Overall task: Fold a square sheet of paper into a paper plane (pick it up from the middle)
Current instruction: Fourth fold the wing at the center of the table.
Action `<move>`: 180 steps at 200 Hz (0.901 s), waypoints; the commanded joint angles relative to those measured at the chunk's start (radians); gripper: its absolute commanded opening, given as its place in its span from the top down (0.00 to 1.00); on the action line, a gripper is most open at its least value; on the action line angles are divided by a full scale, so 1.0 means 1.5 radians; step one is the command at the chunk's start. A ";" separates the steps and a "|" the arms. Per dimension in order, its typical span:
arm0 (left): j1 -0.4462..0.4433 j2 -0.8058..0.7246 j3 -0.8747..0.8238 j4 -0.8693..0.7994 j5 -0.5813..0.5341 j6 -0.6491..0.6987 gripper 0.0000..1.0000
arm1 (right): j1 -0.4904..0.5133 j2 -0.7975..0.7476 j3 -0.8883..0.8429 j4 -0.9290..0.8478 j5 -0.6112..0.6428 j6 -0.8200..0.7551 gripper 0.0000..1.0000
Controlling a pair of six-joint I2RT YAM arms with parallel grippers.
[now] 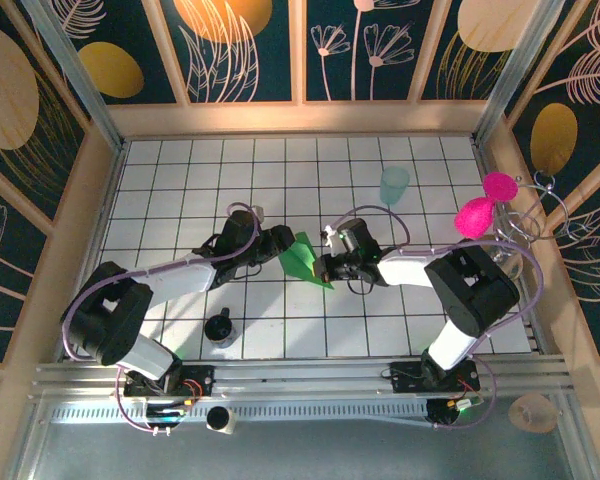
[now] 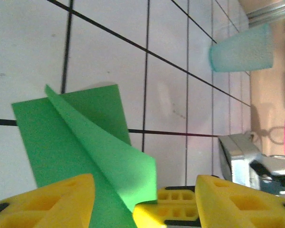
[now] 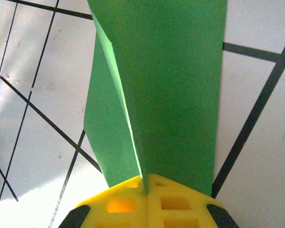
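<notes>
Top of green sheet (image 3: 171, 85) cut off by upper edge.

No words, numbers, brands or signs can be read on any surface in view.

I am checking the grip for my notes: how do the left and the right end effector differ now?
The right end effector is shut; the left end effector is open. The right one pinches the green paper; the left one only has it between its spread fingers. Both have yellow fingers.
</notes>
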 commanded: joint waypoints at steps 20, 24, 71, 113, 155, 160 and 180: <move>-0.017 0.036 -0.033 0.083 0.045 -0.038 0.46 | -0.011 0.028 0.002 0.030 -0.082 0.060 1.00; -0.018 0.038 -0.036 0.086 0.045 -0.040 0.47 | -0.012 0.030 0.003 0.032 -0.087 0.064 1.00; -0.021 0.048 -0.063 0.117 0.049 -0.059 0.50 | -0.023 0.066 0.018 0.043 -0.131 0.097 1.00; -0.023 0.063 -0.065 0.129 0.061 -0.064 0.51 | -0.038 0.072 -0.004 0.094 -0.161 0.121 1.00; -0.025 0.088 -0.045 0.130 0.076 -0.059 0.50 | -0.048 0.052 -0.039 0.160 -0.177 0.126 1.00; -0.025 0.091 -0.043 0.131 0.077 -0.059 0.50 | -0.048 0.051 -0.042 0.165 -0.179 0.126 1.00; -0.026 0.105 -0.030 0.133 0.085 -0.056 0.49 | -0.053 0.052 -0.048 0.176 -0.186 0.126 1.00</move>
